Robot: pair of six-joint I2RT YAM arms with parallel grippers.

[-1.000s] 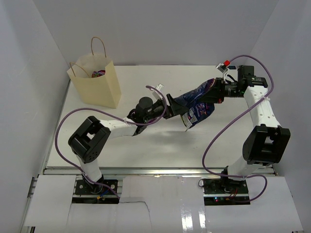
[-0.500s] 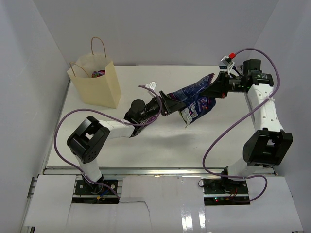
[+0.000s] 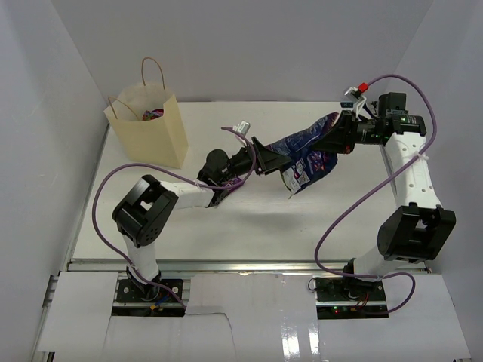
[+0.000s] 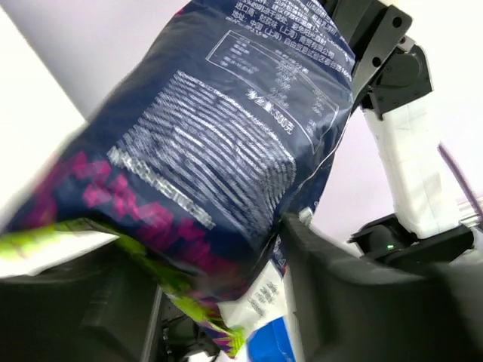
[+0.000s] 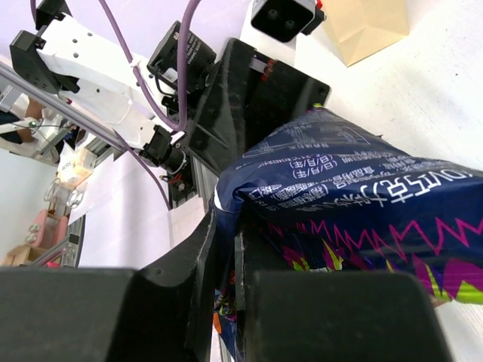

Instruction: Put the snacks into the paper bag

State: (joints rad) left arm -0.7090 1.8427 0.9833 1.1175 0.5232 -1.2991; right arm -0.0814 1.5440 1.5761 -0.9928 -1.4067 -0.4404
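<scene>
Top external shows the right gripper [image 3: 334,139] pinching the dark-blue chip bag [image 3: 302,153] aloft, seemingly for handover to the left gripper [image 3: 267,158], fingers [image 4: 343,298] wide astride it, grip unclear.

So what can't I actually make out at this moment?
- Top view: the paper bag hides its own contents behind its walls, bar a colourful scrap at the mouth.
- Left wrist view: the chip bag covers the pads of the left gripper; clamped or not is unclear.
- Right wrist view: the fingertips of the right gripper are buried under that bag.
</scene>
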